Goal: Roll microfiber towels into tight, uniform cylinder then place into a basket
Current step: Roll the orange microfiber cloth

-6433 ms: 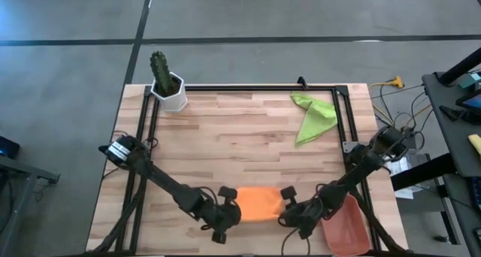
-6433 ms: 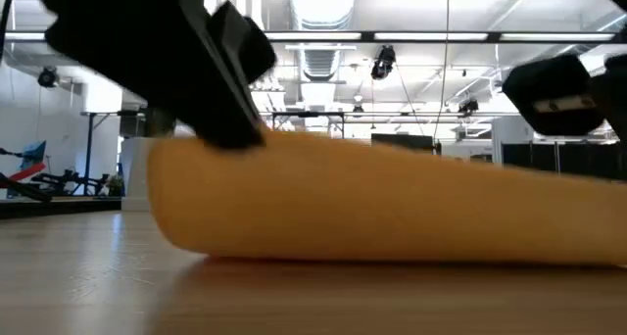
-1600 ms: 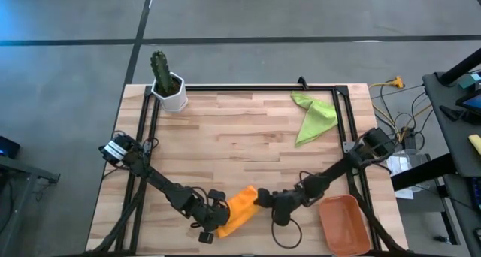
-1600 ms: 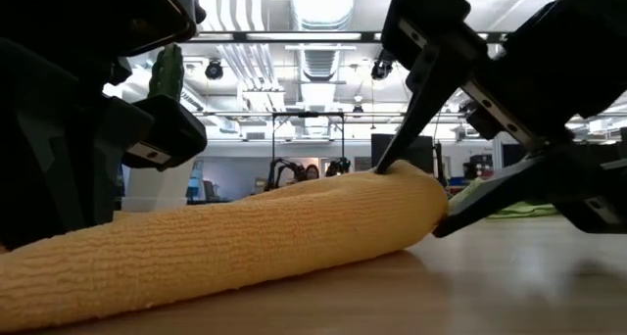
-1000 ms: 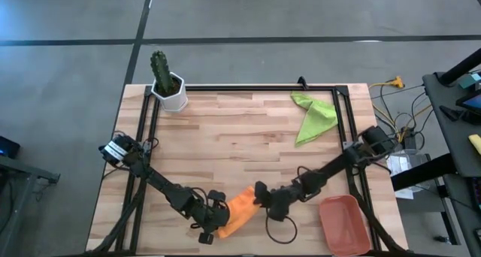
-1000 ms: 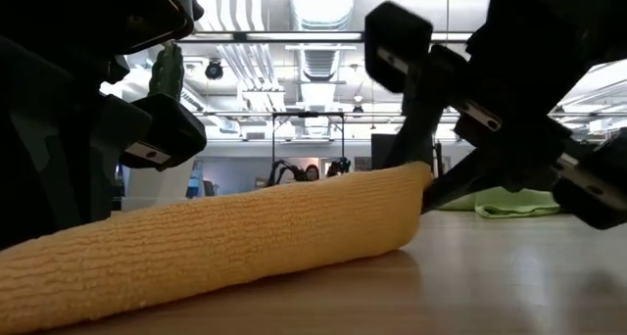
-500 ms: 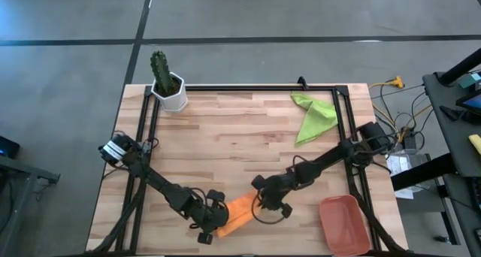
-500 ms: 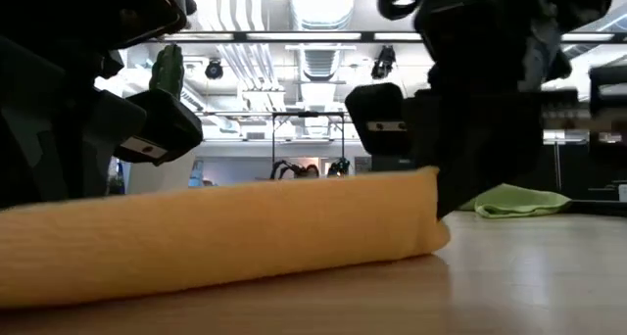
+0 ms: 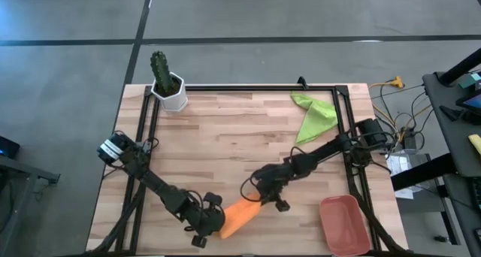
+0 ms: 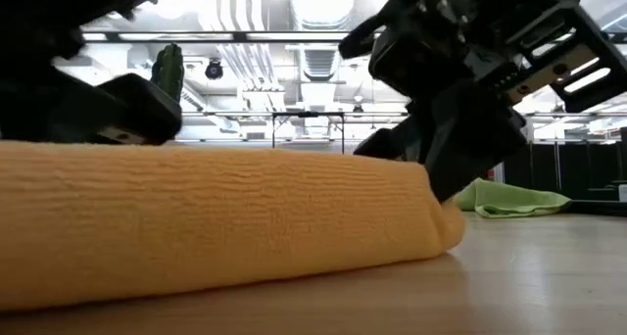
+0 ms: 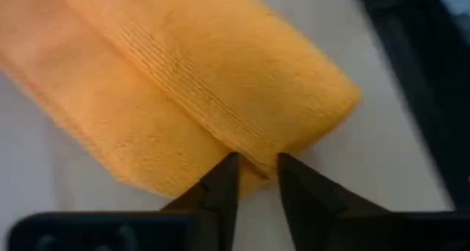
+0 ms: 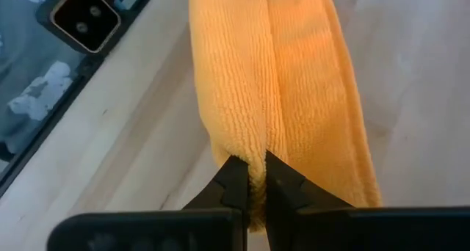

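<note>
While only the right tool pinches 1 orange towel [image 9: 239, 215] | left tool [image 9: 213, 223] | right tool [image 9: 255, 198] | 1 green towel [image 9: 313, 115] | 1 basket [image 9: 345, 224]

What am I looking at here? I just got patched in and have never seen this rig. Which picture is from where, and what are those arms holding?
These are two dark robot arms at a wooden table. The high view looks straight down on it; the low view sits at table-top height; each wrist view looks past that arm's own fingers. The right arm alone holds a folded orange towel near the table's front edge. The left gripper is opening at one end of it, the right gripper pinches the other, shut on the cloth. A green towel lies crumpled and unrolled at the far right of the table. The basket, a terracotta tray, sits at the front right corner with nothing showing in it. A cactus in a white pot stands at the far left corner.
</note>
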